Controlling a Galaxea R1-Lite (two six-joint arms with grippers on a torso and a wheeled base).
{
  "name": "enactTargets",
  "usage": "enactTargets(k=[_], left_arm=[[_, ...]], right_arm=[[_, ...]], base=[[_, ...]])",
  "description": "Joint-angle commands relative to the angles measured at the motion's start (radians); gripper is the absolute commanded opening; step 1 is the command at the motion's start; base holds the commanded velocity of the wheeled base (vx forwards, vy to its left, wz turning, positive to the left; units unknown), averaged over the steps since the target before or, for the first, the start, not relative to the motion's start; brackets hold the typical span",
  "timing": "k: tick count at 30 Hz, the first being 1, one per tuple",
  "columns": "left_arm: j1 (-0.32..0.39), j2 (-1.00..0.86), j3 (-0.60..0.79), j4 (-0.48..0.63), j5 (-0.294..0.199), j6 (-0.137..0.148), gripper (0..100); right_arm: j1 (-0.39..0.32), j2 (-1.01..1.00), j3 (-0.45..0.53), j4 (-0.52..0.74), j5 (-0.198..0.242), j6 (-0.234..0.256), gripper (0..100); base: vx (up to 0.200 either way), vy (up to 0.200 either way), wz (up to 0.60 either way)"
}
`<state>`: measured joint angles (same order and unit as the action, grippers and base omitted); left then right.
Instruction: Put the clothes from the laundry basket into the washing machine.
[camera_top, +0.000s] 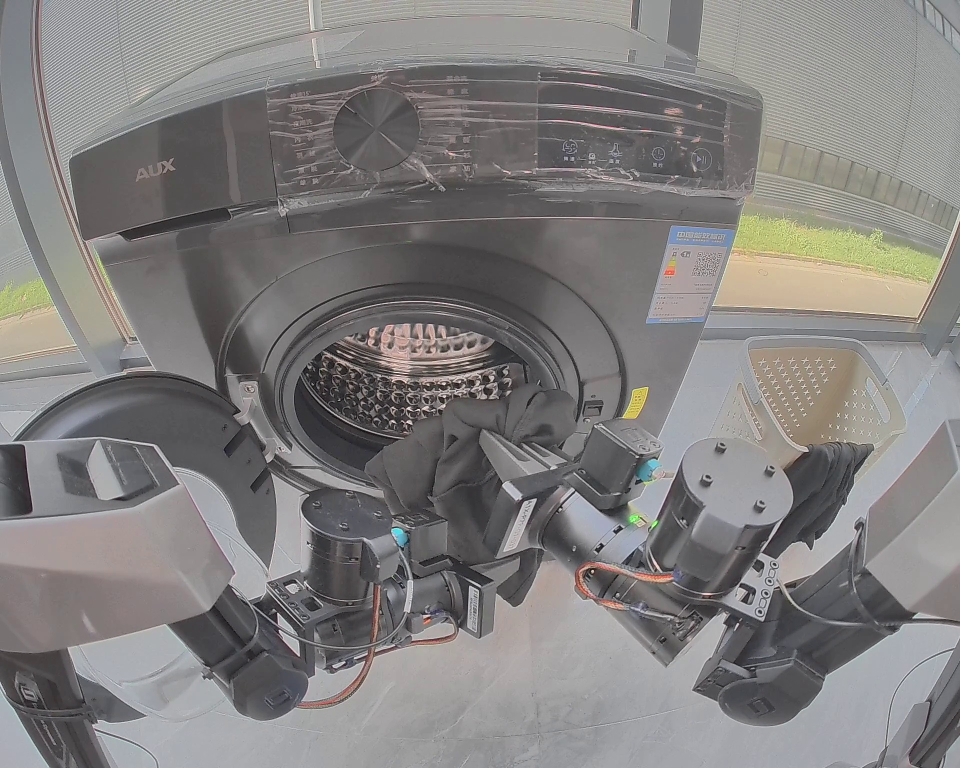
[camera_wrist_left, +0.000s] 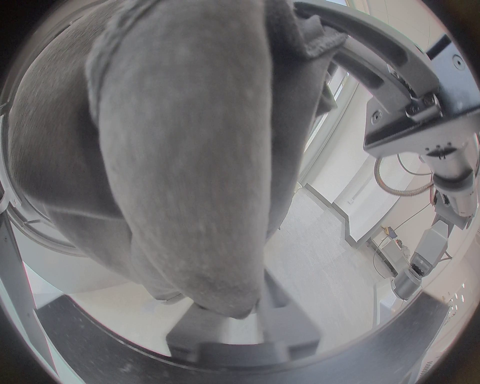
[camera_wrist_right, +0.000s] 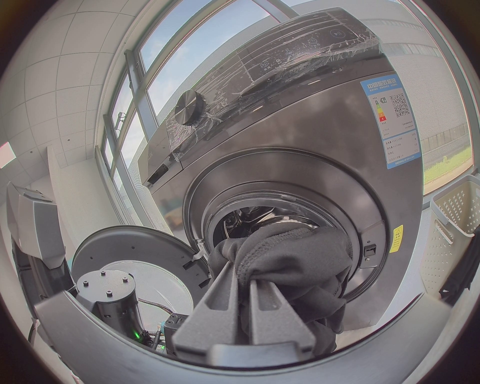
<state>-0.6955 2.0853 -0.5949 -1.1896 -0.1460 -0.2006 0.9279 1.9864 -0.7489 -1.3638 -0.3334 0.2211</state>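
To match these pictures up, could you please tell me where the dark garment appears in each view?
Head view: the dark garment at centre, before the drum opening.
Left wrist view: the dark garment looms close, against the left end effector.
Right wrist view: the dark garment is pinched by the right end effector.
Shared landmark: the right end effector's fingers.

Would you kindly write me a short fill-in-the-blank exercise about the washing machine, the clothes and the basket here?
1. The door of the washing machine stands ____.
2. The right gripper is shut on the black garment before the machine's steel ____.
3. By the robot's sides, the laundry basket stands to the machine's ____.
4. Another dark garment hangs over the basket's ____.
Missing words: open; drum; right; rim.
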Motion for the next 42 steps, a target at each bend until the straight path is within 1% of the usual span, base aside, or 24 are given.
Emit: enactTargets(k=[1, 5, 8, 10, 11, 13, 14, 19, 20, 23, 24, 26, 28, 29, 34, 38, 39, 40, 41, 42], left_arm=[[0.001, -0.007, 0.000, -0.008, 0.011, 0.000, 0], [-0.002, -0.021, 0.010, -0.031, 0.019, 0.001, 0], [-0.048, -0.093, 0.061, -0.082, 0.020, 0.000, 0], [-0.062, -0.111, 0.079, -0.082, 0.020, 0.000, 0], [-0.088, -0.134, 0.109, -0.085, 0.022, 0.000, 0], [-0.108, -0.145, 0.136, -0.088, 0.022, 0.001, 0], [-0.114, -0.148, 0.149, -0.090, 0.022, 0.004, 0], [-0.122, -0.153, 0.164, -0.125, 0.023, 0.003, 0], [-0.117, -0.166, 0.170, -0.154, 0.026, 0.001, 0], [-0.113, -0.191, 0.173, -0.163, 0.026, 0.000, 0], [-0.111, -0.215, 0.179, -0.165, 0.026, 0.000, 0], [-0.110, -0.237, 0.185, -0.163, 0.028, 0.000, 0], [-0.104, -0.248, 0.188, -0.165, 0.029, 0.000, 0], [-0.090, -0.257, 0.188, -0.165, 0.031, 0.000, 0], [-0.058, -0.274, 0.167, -0.168, 0.062, 0.001, 0], [-0.056, -0.275, 0.159, -0.170, 0.065, 0.001, 0], [-0.056, -0.275, 0.159, -0.170, 0.065, 0.001, 0], [-0.056, -0.280, 0.159, -0.170, 0.065, 0.001, 0], [-0.056, -0.281, 0.158, -0.170, 0.065, 0.001, 0], [-0.056, -0.286, 0.156, -0.170, 0.063, 0.000, 0]], right_arm=[[0.000, 0.000, 0.002, 0.000, -0.003, 0.001, 0], [-0.003, 0.002, 0.013, 0.000, -0.003, 0.003, 0], [-0.017, 0.022, 0.020, 0.000, -0.003, 0.007, 0], [-0.018, 0.028, 0.019, 0.000, -0.003, 0.009, 0], [-0.018, 0.031, 0.020, -0.001, 0.005, 0.012, 0], [-0.018, 0.037, 0.020, -0.015, 0.008, 0.021, 0], [-0.018, 0.042, 0.020, -0.020, 0.008, 0.021, 100], [-0.018, 0.042, 0.026, -0.031, 0.024, 0.040, 100], [-0.020, 0.040, 0.054, -0.031, 0.034, 0.067, 100], [-0.032, 0.040, 0.091, -0.037, 0.048, 0.080, 100], [-0.043, 0.038, 0.109, -0.038, 0.059, 0.081, 100], [-0.054, 0.035, 0.111, -0.041, 0.060, 0.086, 100], [-0.067, 0.032, 0.109, -0.043, 0.057, 0.095, 100], [-0.087, 0.031, 0.109, -0.032, 0.048, 0.100, 100], [-0.175, 0.015, 0.164, -0.020, 0.028, 0.092, 100], [-0.204, 0.008, 0.212, -0.038, -0.004, 0.090, 100], [-0.204, 0.008, 0.215, -0.038, -0.006, 0.090, 100], [-0.212, 0.005, 0.247, -0.046, -0.006, 0.090, 100], [-0.216, 0.005, 0.252, -0.047, -0.004, 0.092, 100], [-0.233, 0.006, 0.273, -0.060, -0.003, 0.090, 100]], base=[[0.000, 0.000, 0.00], [0.000, 0.000, 0.00], [0.000, 0.000, 0.00], [0.000, 0.000, 0.00], [0.000, 0.000, 0.00], [0.000, 0.000, 0.00], [0.000, 0.000, 0.00], [0.000, 0.000, 0.00], [0.000, 0.000, 0.00], [0.000, 0.000, 0.00], [0.000, 0.000, 0.00], [0.000, 0.000, 0.00], [0.000, 0.000, 0.00], [0.000, 0.000, 0.00], [0.000, 0.000, 0.00], [0.000, 0.000, 0.00], [0.000, 0.000, 0.00], [0.000, 0.000, 0.00], [0.000, 0.000, 0.00], [0.000, 0.000, 0.00]])
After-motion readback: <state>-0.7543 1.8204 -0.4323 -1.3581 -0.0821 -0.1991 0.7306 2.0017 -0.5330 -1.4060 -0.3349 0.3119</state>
